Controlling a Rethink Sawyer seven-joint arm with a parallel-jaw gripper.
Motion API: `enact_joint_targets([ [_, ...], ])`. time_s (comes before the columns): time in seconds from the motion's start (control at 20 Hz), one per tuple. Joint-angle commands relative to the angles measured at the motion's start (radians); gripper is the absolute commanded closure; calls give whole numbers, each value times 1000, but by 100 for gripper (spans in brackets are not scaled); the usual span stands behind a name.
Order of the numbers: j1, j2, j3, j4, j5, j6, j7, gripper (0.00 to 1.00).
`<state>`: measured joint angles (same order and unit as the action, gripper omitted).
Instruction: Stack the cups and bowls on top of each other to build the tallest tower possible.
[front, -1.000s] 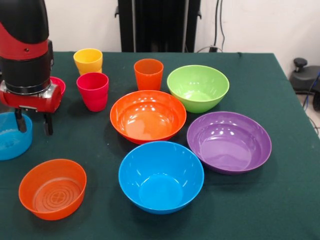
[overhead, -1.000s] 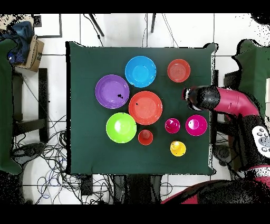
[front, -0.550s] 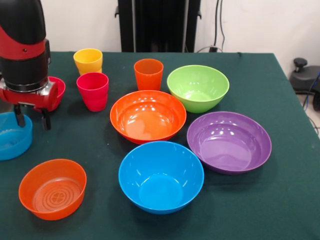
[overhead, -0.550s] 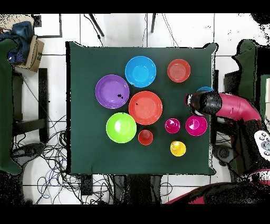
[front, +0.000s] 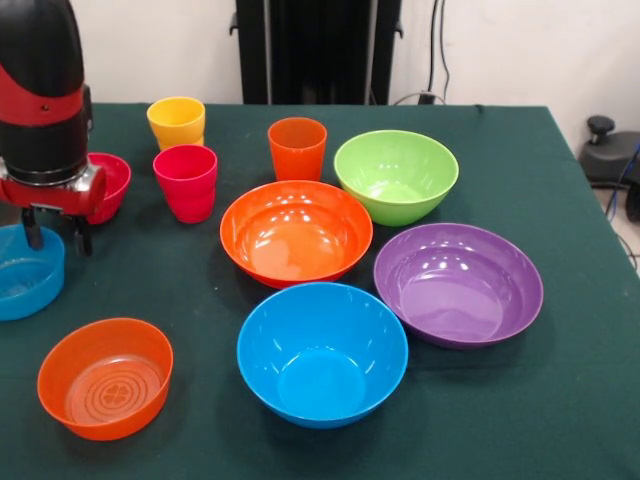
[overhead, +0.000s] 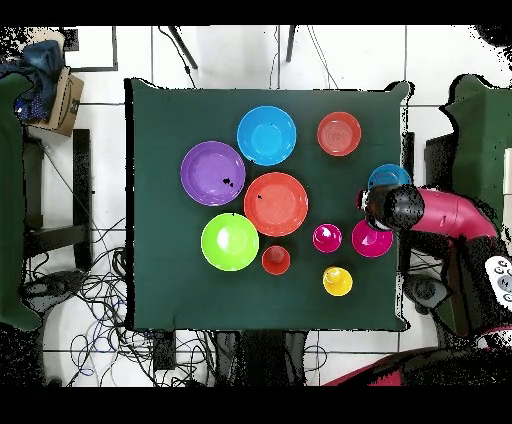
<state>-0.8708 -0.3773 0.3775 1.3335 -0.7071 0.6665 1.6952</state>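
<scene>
Front view, gripper (front: 53, 228) above translucent blue bowl (front: 25, 275)

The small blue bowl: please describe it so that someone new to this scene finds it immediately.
Find the green table in the front view and follow its left edge to the gripper. The small blue bowl sits just below it, partly cut off by the picture's edge. It is translucent and much smaller than the large blue bowl.

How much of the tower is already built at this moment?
Nothing is stacked: each bowl, such as the large orange bowl, and each cup, such as the yellow cup, sits alone on the table. The gripper hangs open and empty above the small blue bowl's rim. All the stacking remains.
</scene>
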Motion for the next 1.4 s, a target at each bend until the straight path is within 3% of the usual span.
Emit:
enact_joint_targets([
  [0.05, 8, 87, -1, 12, -120, -81, -171, 0],
  [0.6, -14, 123, 14, -12, -132, -94, -200, 0],
  [0.65, -27, 121, 25, 0, -132, -119, -203, 100],
  [0.9, -60, 84, 59, 47, -97, -45, -282, 100],
  [1.4, -89, 22, 96, 95, -78, 6, -287, 100],
])
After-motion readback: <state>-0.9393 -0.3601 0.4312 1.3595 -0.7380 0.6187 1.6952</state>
